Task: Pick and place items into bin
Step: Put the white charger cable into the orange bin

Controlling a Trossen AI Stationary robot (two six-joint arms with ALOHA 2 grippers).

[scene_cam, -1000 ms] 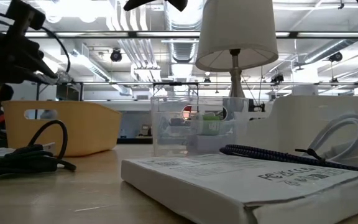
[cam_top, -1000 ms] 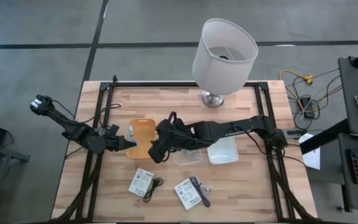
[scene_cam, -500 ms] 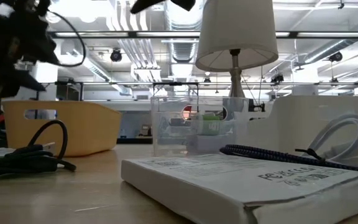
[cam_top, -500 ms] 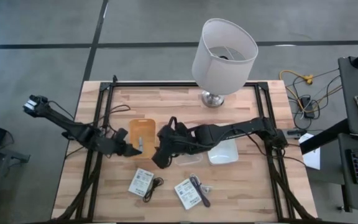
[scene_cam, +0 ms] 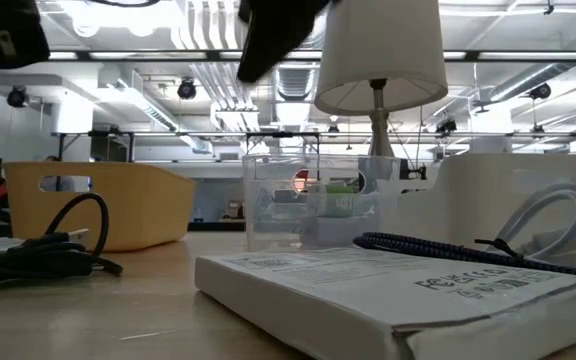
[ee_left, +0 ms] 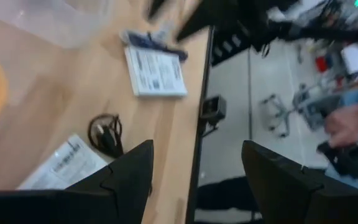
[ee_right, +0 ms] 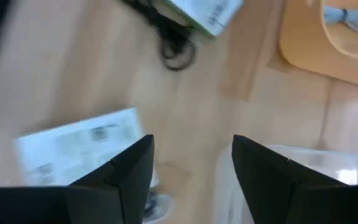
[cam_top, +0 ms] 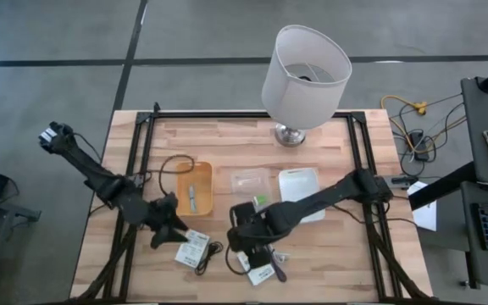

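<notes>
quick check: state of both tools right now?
Left tool: open, empty, above the left label card.
Right tool: open, empty, above the right label card.

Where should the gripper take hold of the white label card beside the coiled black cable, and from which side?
Probably from above, across the label card's two long edges. It lies flat on the table, so only its thin edges can be pinched. The coiled black cable crowds one short end; stay clear of it.
</notes>
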